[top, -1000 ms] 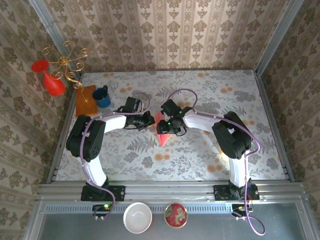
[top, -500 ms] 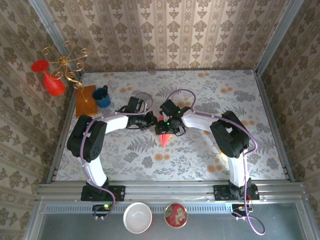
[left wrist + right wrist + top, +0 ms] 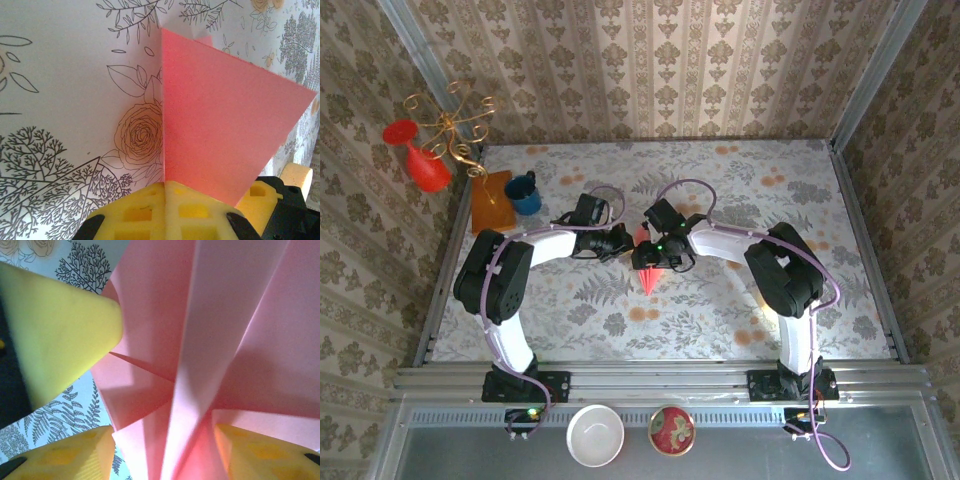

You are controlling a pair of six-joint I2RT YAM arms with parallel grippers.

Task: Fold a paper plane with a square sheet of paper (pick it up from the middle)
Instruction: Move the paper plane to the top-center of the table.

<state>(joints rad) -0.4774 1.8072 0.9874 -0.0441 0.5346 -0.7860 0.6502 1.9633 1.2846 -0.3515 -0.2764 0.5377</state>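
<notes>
Near the middle of the table (image 3: 750, 300), a touch toward 9 o'clock, the plane (image 3: 646, 279) lies with its tip pointing to 6 o'clock, and both arms meet over its wide end. The left gripper (image 3: 164, 194) is at the plane's 10 o'clock. In the left wrist view its two yellow pads (image 3: 135, 212) are pressed together and a pink flap rises straight out of the seam between them, so it is clamped on the plane. The right gripper (image 3: 165, 455) sits over the plane at 1 o'clock. In the right wrist view its own pads stand apart at 7 and 5 o'clock with the creased folds filling the gap. Whether they squeeze the paper I cannot tell, as the contact is cut off by the frame's edge. A left finger (image 3: 60, 335) looms at 9 o'clock, just beside the folds. The mug (image 3: 525, 193) and board (image 3: 488, 203) stand side by side at the table's 10 o'clock corner.
</notes>
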